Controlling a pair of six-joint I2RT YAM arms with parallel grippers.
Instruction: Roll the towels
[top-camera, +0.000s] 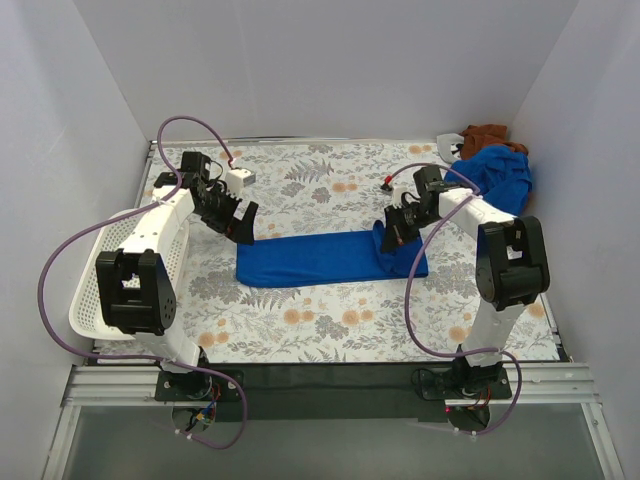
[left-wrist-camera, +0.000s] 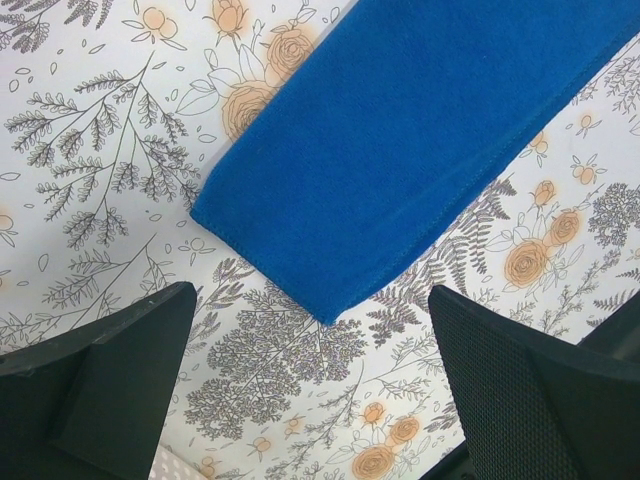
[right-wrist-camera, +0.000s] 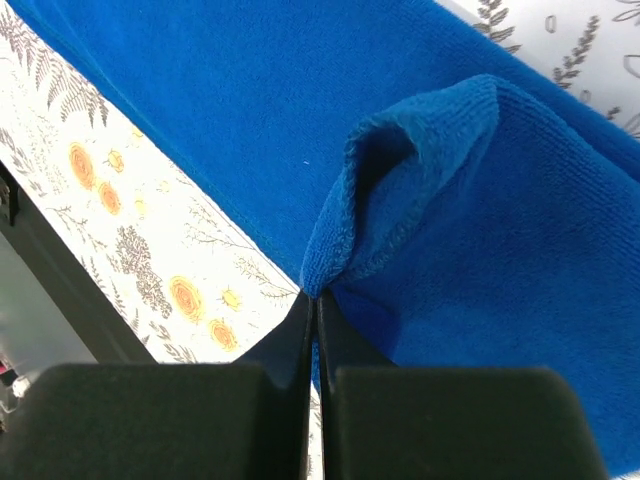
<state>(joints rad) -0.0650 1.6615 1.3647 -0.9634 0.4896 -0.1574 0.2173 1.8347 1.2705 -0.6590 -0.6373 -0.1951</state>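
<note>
A blue towel (top-camera: 320, 258) lies folded into a long strip across the middle of the floral tablecloth. My right gripper (top-camera: 392, 232) is shut on the towel's right end and has lifted and curled that edge over the strip; in the right wrist view the pinched fold (right-wrist-camera: 400, 200) rises from the closed fingertips (right-wrist-camera: 315, 300). My left gripper (top-camera: 243, 226) is open and empty, hovering just above and behind the strip's left end. In the left wrist view the towel's left end (left-wrist-camera: 400, 140) lies on the cloth ahead of the spread fingers (left-wrist-camera: 520, 390).
A heap of towels, blue (top-camera: 500, 175) and brown (top-camera: 487, 136), sits at the back right corner. A white perforated basket (top-camera: 95, 290) stands at the left edge. A small white camera is mounted on the left gripper. White walls enclose the table.
</note>
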